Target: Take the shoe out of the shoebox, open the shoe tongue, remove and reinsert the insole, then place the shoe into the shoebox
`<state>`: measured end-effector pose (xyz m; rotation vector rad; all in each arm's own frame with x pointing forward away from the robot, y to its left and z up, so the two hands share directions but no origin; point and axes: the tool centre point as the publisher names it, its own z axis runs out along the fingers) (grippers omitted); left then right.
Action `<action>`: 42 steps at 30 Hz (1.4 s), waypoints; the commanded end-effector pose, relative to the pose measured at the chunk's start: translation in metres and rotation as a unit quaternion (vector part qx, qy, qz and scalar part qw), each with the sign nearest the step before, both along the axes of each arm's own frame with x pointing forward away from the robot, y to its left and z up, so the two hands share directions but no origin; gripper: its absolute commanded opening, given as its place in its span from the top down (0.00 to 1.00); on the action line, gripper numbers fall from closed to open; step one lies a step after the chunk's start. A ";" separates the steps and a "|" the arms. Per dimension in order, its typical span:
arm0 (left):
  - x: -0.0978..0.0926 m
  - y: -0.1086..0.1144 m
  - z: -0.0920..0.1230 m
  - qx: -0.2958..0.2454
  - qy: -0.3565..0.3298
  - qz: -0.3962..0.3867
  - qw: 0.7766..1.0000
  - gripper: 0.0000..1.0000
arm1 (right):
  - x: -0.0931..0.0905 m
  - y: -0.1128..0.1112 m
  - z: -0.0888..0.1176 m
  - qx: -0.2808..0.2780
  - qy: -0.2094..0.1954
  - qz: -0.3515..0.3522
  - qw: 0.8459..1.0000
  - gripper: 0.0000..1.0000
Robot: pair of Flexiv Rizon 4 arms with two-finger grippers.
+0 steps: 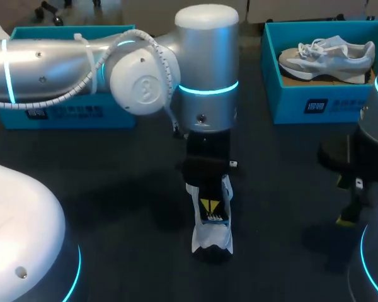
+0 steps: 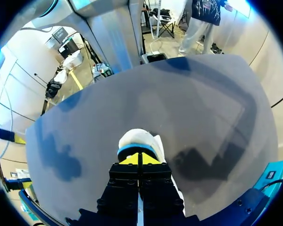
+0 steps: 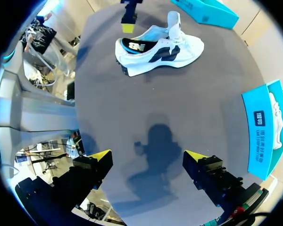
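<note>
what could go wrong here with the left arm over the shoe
The left jaws are closed above the white shoe, and nothing pins it: the right jaws hang open over the table, apart from it. A pull may drag the whole shoe along. The left jaws hold nothing yet, so they may also come away empty.
</note>
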<state>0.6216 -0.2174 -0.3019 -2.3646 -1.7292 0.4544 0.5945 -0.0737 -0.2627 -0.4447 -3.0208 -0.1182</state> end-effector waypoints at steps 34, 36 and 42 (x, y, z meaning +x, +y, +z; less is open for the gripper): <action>-0.006 0.004 -0.065 0.017 0.012 0.050 0.998 1.00 | -0.001 0.000 0.000 0.000 -0.001 0.000 1.000 0.00; -0.006 0.003 -0.071 0.018 0.009 0.053 0.998 1.00 | -0.001 0.000 0.000 0.000 -0.001 0.000 1.000 0.00; -0.007 -0.001 -0.083 0.014 0.000 0.062 0.998 1.00 | -0.001 0.000 0.000 0.000 -0.001 0.000 1.000 0.00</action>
